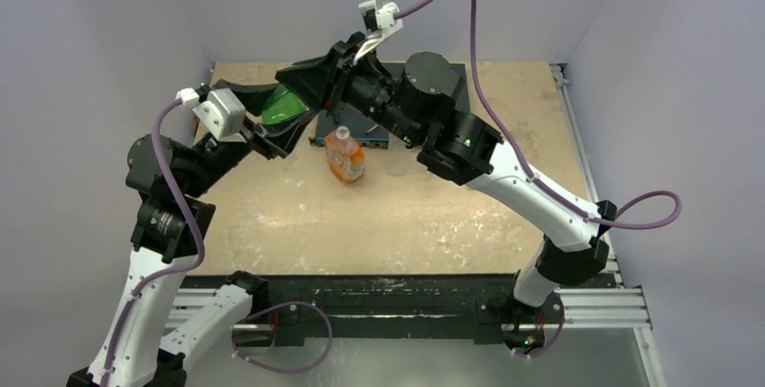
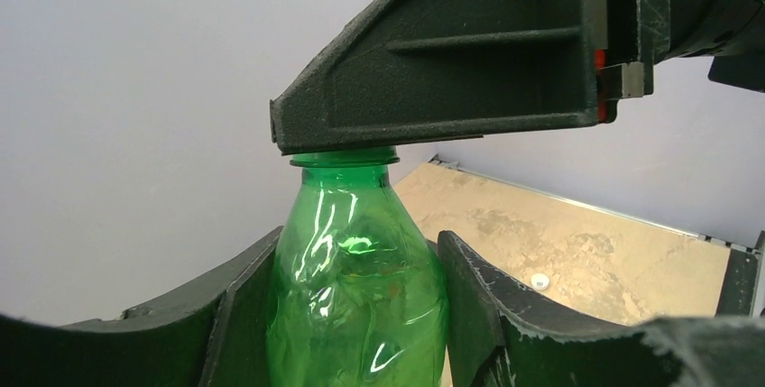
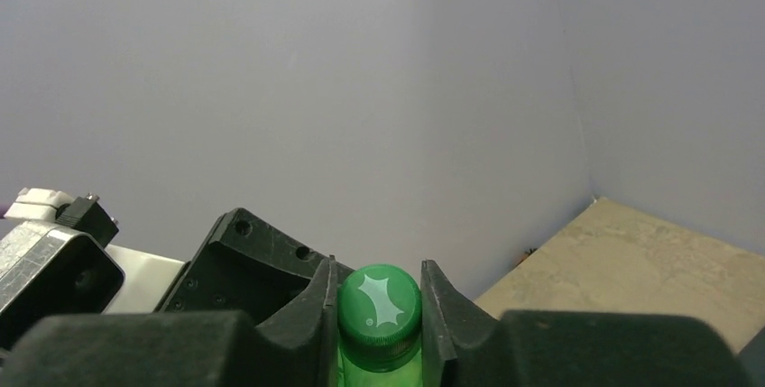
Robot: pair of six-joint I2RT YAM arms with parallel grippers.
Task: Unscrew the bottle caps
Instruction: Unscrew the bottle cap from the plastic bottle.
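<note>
The green bottle (image 1: 289,104) (image 2: 356,283) is held up off the table, toward the back left. My left gripper (image 1: 273,115) (image 2: 358,241) is shut on the bottle's body, one finger against each side. The green cap (image 3: 379,308) sits on the bottle's neck. My right gripper (image 1: 305,83) (image 3: 377,271) is shut on this cap, both fingers pressed against its sides. In the left wrist view a right finger (image 2: 451,71) hides the cap. A squat bottle with an orange label (image 1: 345,158) stands upright mid-table, its top pale.
A loose white cap (image 2: 539,281) lies on the tabletop (image 1: 451,216). A dark box (image 1: 383,131) sits at the back, under the right arm. Grey walls close in on the left, back and right sides.
</note>
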